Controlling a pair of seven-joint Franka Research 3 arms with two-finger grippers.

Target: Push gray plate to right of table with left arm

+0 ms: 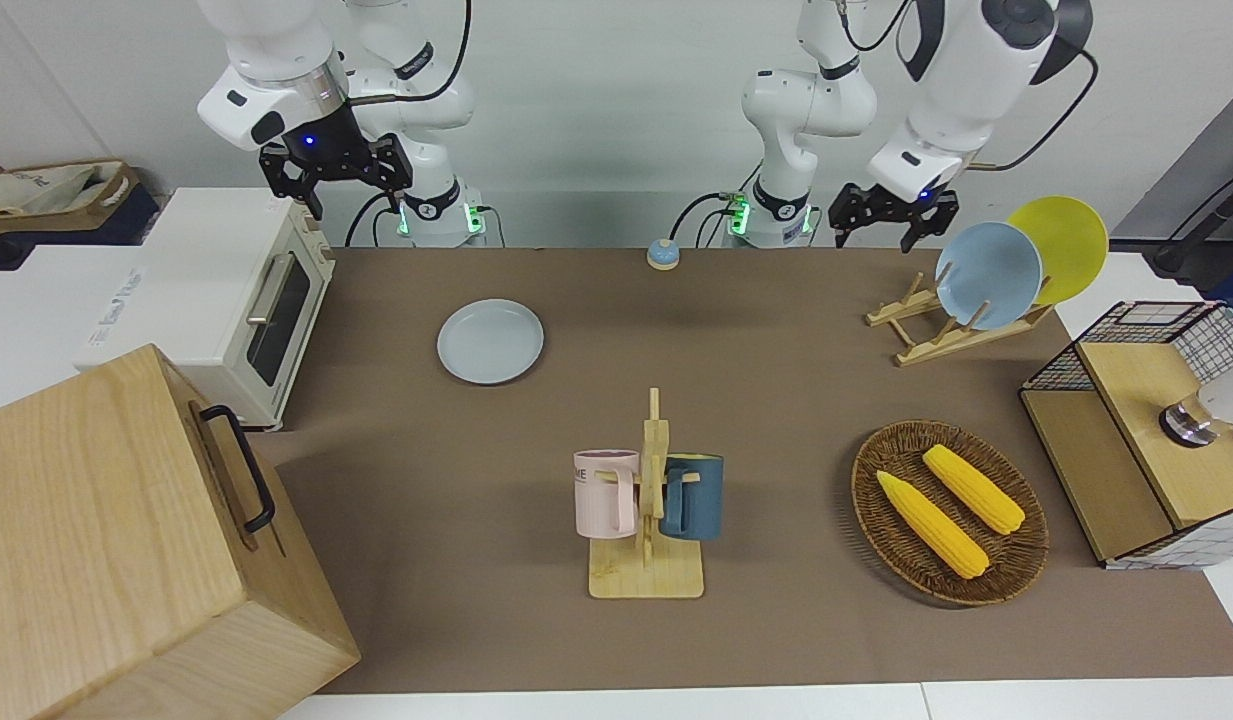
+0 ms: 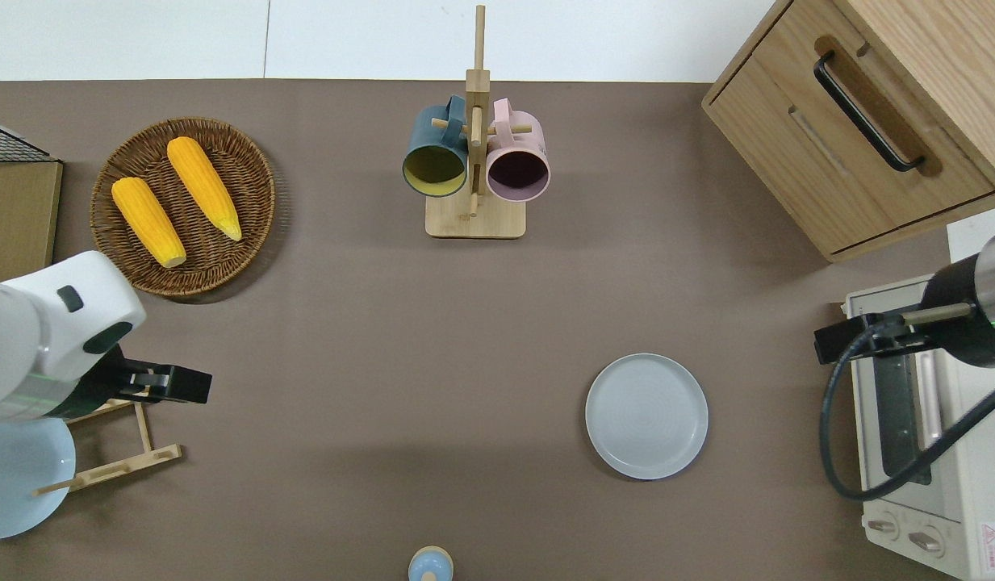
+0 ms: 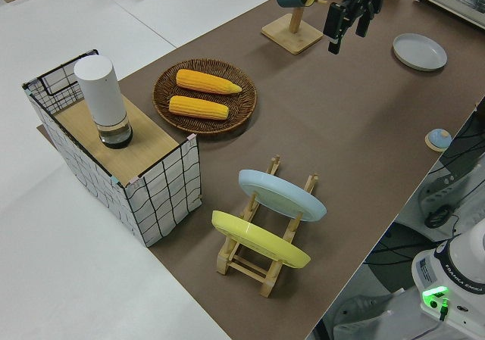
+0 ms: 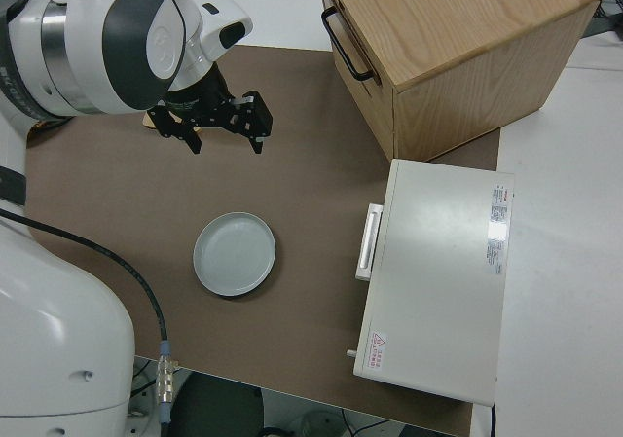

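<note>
The gray plate (image 2: 646,415) lies flat on the table (image 2: 384,339), toward the right arm's end, fairly near the robots' edge, with the white toaster oven (image 2: 909,436) just beside it at that end. It stands well apart from the left gripper (image 1: 886,222), which hangs in the air at the opposite end of the table, near the wooden plate rack (image 2: 114,452) that carries a sky-blue plate (image 1: 988,275) and a yellow plate (image 1: 1061,245). That gripper's fingers stand apart with nothing between them, and it touches nothing. The right arm is parked, its gripper (image 1: 321,185) likewise spread and empty.

Bare brown tabletop surrounds the plate on all sides but the oven's. Farther from the robots, mid-table, stands a mug tree (image 2: 474,161) with a pink and a dark blue mug; a wicker basket (image 2: 182,206) with two corn cobs sits toward the left arm's end, and a wooden drawer cabinet (image 2: 860,121) at the right arm's end, farther from the robots than the oven. A small blue bell (image 2: 430,565) rests at the robots' edge.
</note>
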